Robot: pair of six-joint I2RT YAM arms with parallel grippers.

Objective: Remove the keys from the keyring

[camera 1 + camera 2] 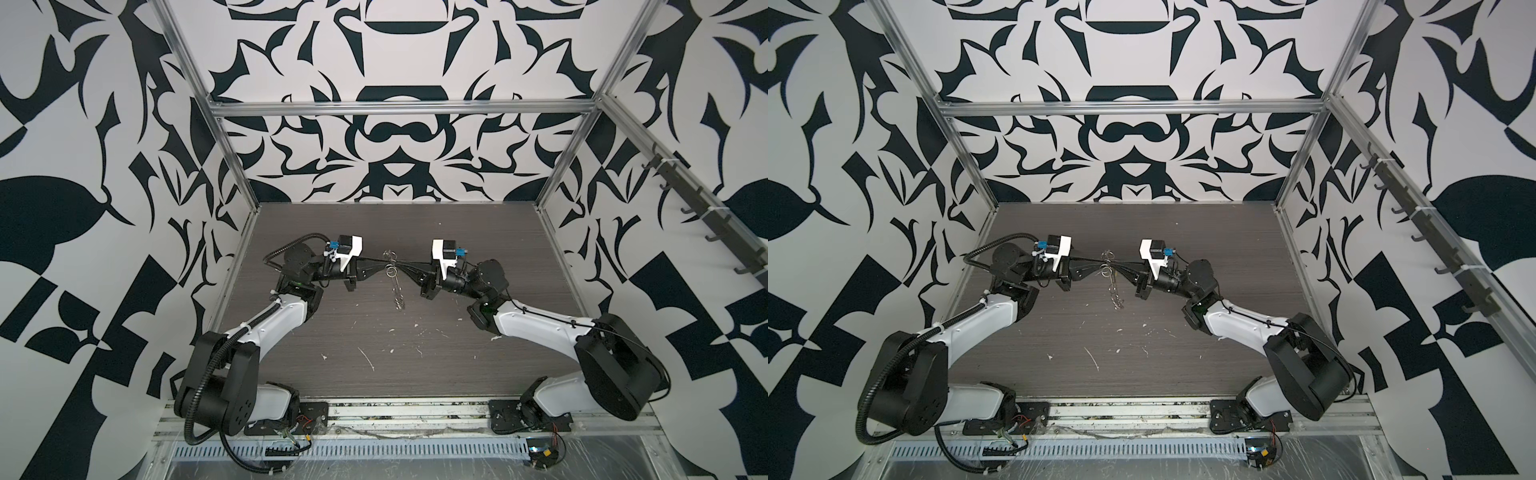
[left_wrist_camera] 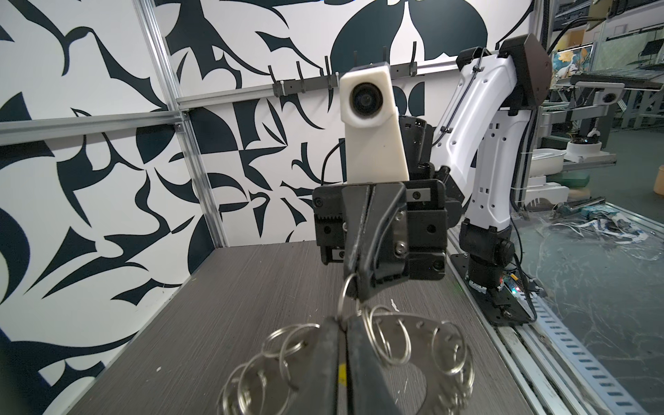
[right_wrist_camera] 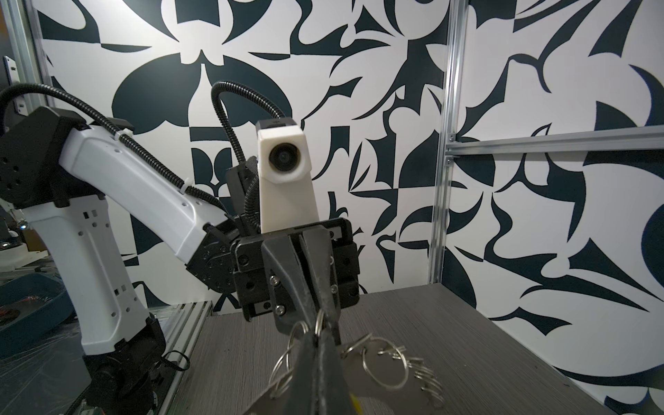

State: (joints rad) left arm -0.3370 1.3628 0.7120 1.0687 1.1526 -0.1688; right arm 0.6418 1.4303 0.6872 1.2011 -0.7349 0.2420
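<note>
Keyring [image 1: 395, 291] of flat grey metal, a ring-shaped disc with small holes along its rim and many silver wire split rings [image 3: 425, 377] threaded through them, sat just below centre in both top views [image 1: 1112, 286]. It was turned nearly edge-on there, so it read as a thin bright strip. Its face [image 2: 422, 341] showed low in the left wrist view, with the loops crowding over the rim.

The black tapered left fingers [image 1: 374, 265] reached in from the left of the frame, pressed together on the keyring. The right fingers [image 1: 411, 270] reached in from the right, likewise closed on it, so the two sets of tips almost met. Whether each pinched the disc or only a loop could not be told, nor whether the strip's lower end touched the dark wood-grain bench [image 1: 415, 345], which was flecked with white.

In each wrist view the arm's own closed fingers [image 2: 327, 359] [image 3: 316, 377] lay across the disc and hid its middle. Black-and-white patterned walls [image 1: 395, 137] enclosed the bench, and a dark hook rack [image 1: 706, 216] ran down the right of the frame.
</note>
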